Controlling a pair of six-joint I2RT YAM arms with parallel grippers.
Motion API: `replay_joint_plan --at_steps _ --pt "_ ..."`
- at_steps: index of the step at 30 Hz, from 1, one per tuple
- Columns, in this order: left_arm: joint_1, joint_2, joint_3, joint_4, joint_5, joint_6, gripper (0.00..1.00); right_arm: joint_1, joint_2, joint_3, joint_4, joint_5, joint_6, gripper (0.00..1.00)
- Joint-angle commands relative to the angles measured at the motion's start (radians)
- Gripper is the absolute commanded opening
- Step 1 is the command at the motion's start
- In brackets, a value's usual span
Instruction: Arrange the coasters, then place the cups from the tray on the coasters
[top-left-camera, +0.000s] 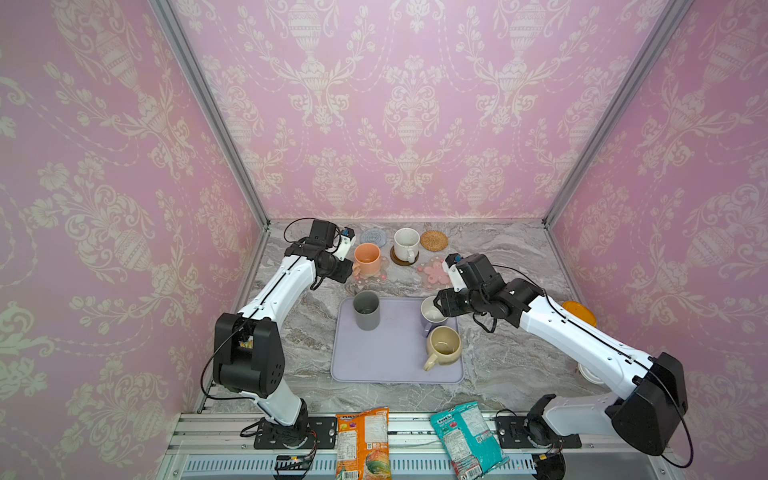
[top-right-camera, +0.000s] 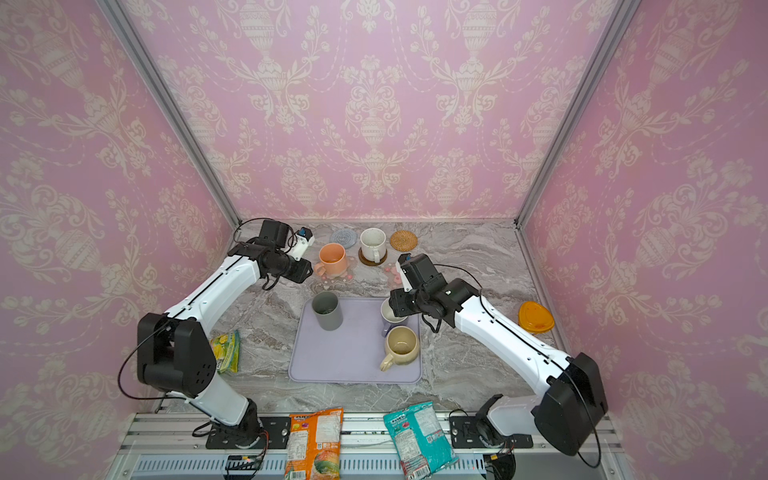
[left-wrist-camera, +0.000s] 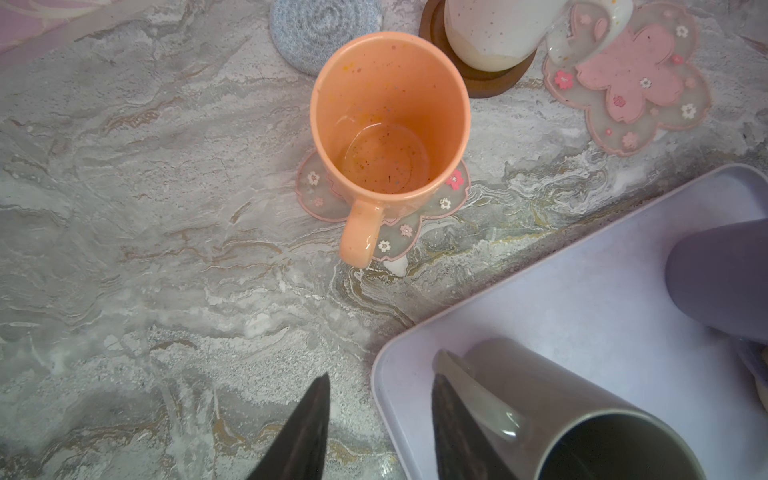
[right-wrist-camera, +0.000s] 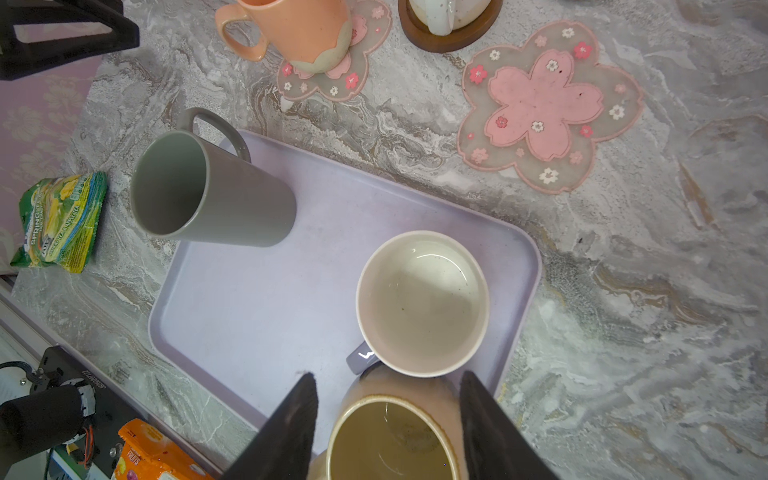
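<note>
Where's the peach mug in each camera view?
Both top views: peach mug stands behind the tray, left of the white mug.
Left wrist: mid-picture, handle toward the camera.
Right wrist: at the picture's edge, rim cut off.
Shared landmark: the flower coaster under it.

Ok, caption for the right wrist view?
Right gripper, open, over the beige cup and lavender cup on the tray; grey cup also there, one flower coaster bare.
</note>
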Motion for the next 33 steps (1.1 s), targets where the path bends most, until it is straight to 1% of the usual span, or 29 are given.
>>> replay_joint_plan --at_steps 1,5,8,11,15,18,21,28,31,33 --pt "0.004 0.066 0.024 0.021 0.021 -0.011 0.48 -0.005 -0.027 -0.007 -0.018 0.001 0.023 0.56" --pt "0.005 0.146 0.083 0.003 0.007 0.02 0.5 -0.005 -0.028 0.001 -0.029 0.015 0.018 0.56" --pt "0.006 0.203 0.138 -0.017 0.019 0.027 0.51 -0.005 -0.019 0.009 -0.031 0.023 0.016 0.56" --pt "0.005 0.233 0.17 -0.007 0.021 0.031 0.52 -0.005 -0.002 0.022 -0.035 0.028 0.013 0.56" --pt "0.006 0.27 0.203 0.0 0.011 0.056 0.56 -0.006 0.028 0.036 -0.035 0.023 0.012 0.56" --pt "0.006 0.323 0.252 -0.041 0.012 0.063 0.56 -0.005 0.05 0.036 -0.035 0.018 0.01 0.56" --pt "0.005 0.36 0.276 -0.06 0.03 0.065 0.56 -0.004 0.066 0.077 -0.034 0.013 0.009 0.56" --pt "0.005 0.385 0.278 -0.02 0.075 0.055 0.55 -0.005 0.089 0.097 -0.039 0.008 0.006 0.56" --pt "0.005 0.392 0.282 -0.002 0.098 0.046 0.51 -0.005 0.092 0.099 -0.041 0.007 0.01 0.56" --pt "0.004 0.399 0.283 0.003 0.108 0.043 0.47 -0.005 0.092 0.1 -0.04 0.004 0.013 0.56"
